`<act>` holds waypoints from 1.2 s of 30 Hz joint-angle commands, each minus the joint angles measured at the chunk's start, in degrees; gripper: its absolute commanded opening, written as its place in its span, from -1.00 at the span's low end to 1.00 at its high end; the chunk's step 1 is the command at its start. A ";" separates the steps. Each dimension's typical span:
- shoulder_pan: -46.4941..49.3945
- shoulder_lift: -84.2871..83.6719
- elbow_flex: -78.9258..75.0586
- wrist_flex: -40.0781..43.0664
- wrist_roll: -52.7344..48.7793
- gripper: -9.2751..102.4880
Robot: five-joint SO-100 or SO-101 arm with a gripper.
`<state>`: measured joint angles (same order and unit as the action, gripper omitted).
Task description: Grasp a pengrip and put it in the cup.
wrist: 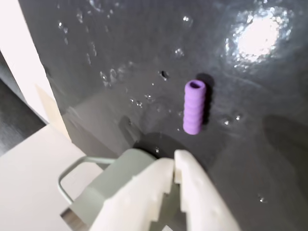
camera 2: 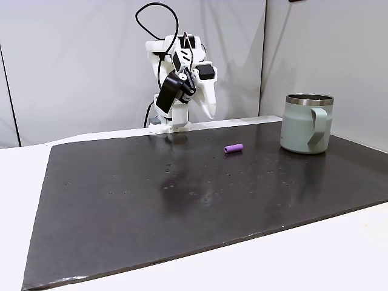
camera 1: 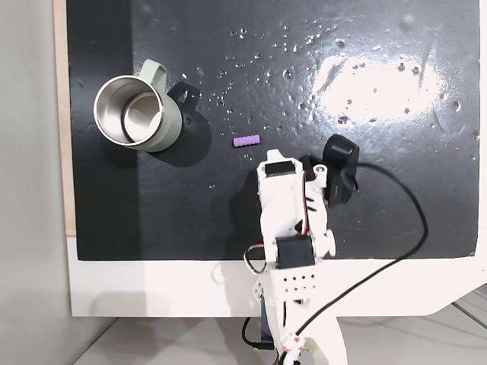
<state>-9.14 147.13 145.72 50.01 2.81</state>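
Scanning for brand marks or text: none legible on the cup (camera 1: 139,112), the arm or the black mat (camera 2: 182,200). Pengrip (camera 1: 246,141) is a small light-purple ribbed tube, hollow end visible in the wrist view (wrist: 194,107), lying flat on the mat. End effector (wrist: 174,166) has its white fingertips (wrist: 190,175) closed together or nearly so, holding nothing. In the wrist view the pengrip sits just above and slightly right of the tips, apart from them, no contact. From a fixed view the arm (camera 1: 288,228) stands folded at the worktop edge (camera 1: 152,285), with the pengrip just beyond its upper end, slightly to the left. Cup is a pale sage-green mug, shiny steel inside, loop handle, standing upright well left of the pengrip in that view; in another fixed view it stands to the right (camera 2: 307,123), pengrip (camera 2: 233,148) between it and the arm's base. Mat surface shows glare and small specks.
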 commanded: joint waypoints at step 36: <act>-9.49 -52.12 -36.30 10.99 15.12 -0.40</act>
<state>-18.37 95.98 112.68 60.21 17.40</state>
